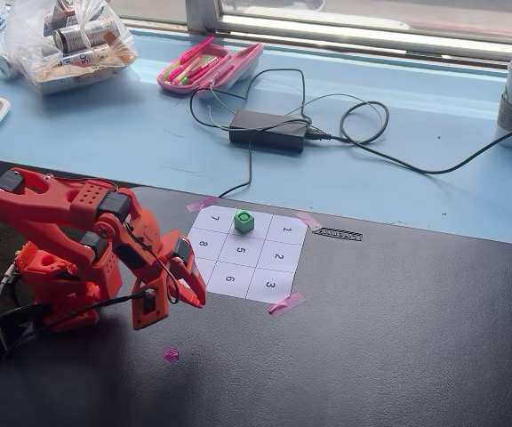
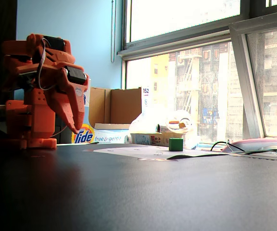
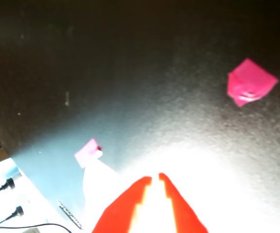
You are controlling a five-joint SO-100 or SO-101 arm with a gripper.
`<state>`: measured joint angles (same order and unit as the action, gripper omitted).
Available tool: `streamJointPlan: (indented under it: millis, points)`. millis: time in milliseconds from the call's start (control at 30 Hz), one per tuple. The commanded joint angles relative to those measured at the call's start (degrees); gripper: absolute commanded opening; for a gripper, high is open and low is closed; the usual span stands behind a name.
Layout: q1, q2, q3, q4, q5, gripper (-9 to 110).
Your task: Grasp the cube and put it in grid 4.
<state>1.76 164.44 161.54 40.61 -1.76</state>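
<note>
Finished, the red arm sits folded just beside the numbered sheet (image 1: 245,250), gripper (image 1: 178,286) tips nearly pressed together and holding nothing in the wrist view; the green cube (image 1: 244,221) already stands on the sheet's middle cell of the window-side row, where grid 4 (image 1: 244,228) should be, its digit hidden. Next, I'd judge, just staying at rest. Black mat (image 1: 398,356) underneath, blue desk (image 1: 132,133) and bright window beyond the sheet

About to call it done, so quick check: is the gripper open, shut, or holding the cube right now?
Gripper: jaws nearly shut with only a thin slit between the tips, holding nothing. The cube sits on the numbered sheet, well away from it.
</note>
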Motion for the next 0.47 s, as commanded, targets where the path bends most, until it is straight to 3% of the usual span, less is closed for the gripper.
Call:
streamJointPlan:
  millis: [0,433]
  points:
    - [-0.4,2.6,2.3,-1.0,2.3,0]
    - [-0.6,12.1,15.8,-6.6,4.4,0]
